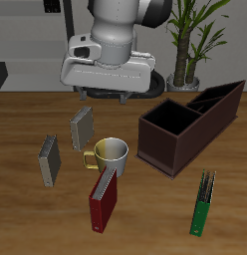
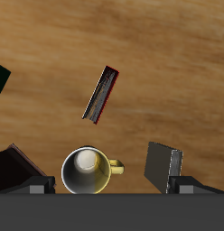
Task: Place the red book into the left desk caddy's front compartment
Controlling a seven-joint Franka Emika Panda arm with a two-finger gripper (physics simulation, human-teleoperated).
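One target: the red book (image 1: 104,200), standing on edge just beside the mug (image 1: 110,153), on the mug's table-front side.
Gripper (image 1: 107,95): above the table behind the mug, holding nothing; its jaws stand wide open.
Key relation: book lies beyond the mug from the gripper, toward the front edge.
Book's long axis: slanted across the gripper's frame (image 2: 101,93).
Left desk caddy (image 1: 185,127): apart from the mug, farther back.

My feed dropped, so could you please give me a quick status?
Gripper high, holding nothing; jaws wide open. Red book upright near front edge, untouched. Mug right behind it.
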